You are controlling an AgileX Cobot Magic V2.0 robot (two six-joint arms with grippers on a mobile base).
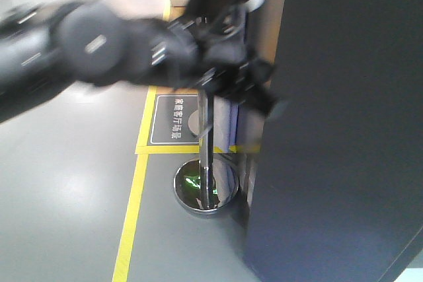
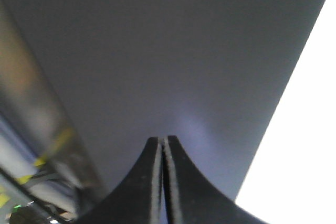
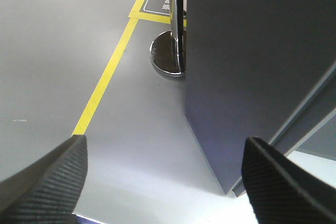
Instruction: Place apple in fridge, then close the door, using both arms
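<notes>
Task status: the apple is not visible in any view; neither pincer carries it, so it is judged already inside the fridge, though the interior cannot be seen to confirm this. The work in hand is closing the door [image 1: 344,123], whose dark grey outer face fills the right of the front view. Whether it has fully shut cannot be told; in the right wrist view a slanted edge and a bright gap at far right suggest it is not yet flush.

Left pincer [image 2: 164,145]: fingers together, with only a hairline between them, holding nothing. The tips point at the grey door face and appear to be at or just against it; contact is not certain. In the front view the left arm [image 1: 99,47] reaches across from the left, blurred, to the door's left edge.

Right pincer [image 3: 165,166]: fingers wide apart, empty, touching nothing, hanging over grey floor [image 3: 63,51] near the door's lower corner. A yellow floor line [image 3: 105,77] and chrome post base [image 3: 168,56] lie beyond.
</notes>
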